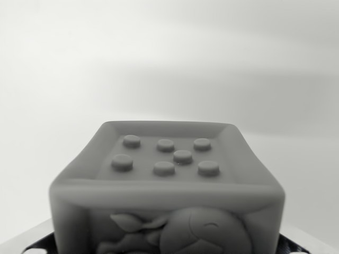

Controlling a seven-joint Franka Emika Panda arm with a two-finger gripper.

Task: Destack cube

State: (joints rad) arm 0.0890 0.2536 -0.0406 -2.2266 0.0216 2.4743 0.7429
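- We found the pale, blurred, featureless background [169,53] filling the upper half of the wrist view; no table edge, wall or other fixture could be made out in it.
- We recorded the grey soft-looking moulded cube [168,180] occupying the lower middle of the view, very close to the camera, with its top face towards us and its front face cut off by the bottom edge.
- We noted that the cube sat square to the view, its top rim running level from the wrist view's left to right, so we judged no long axis to favour; either pair of opposite sides looked equally available.
- We observed a raised animal-like relief [198,233] on the front face, only partly visible.
- We counted seven round raised studs [183,156] within the recessed top face.
- We saw dark and light slivers [296,246] at both bottom corners beside the cube; we could not tell whether these were a lower cube, a tray or part of the pincer.
- We could not identify the pincer's fingers in the view, so its opening could not be determined.
- We judged the cube to lie directly ahead of and below the wrist, roughly centred.
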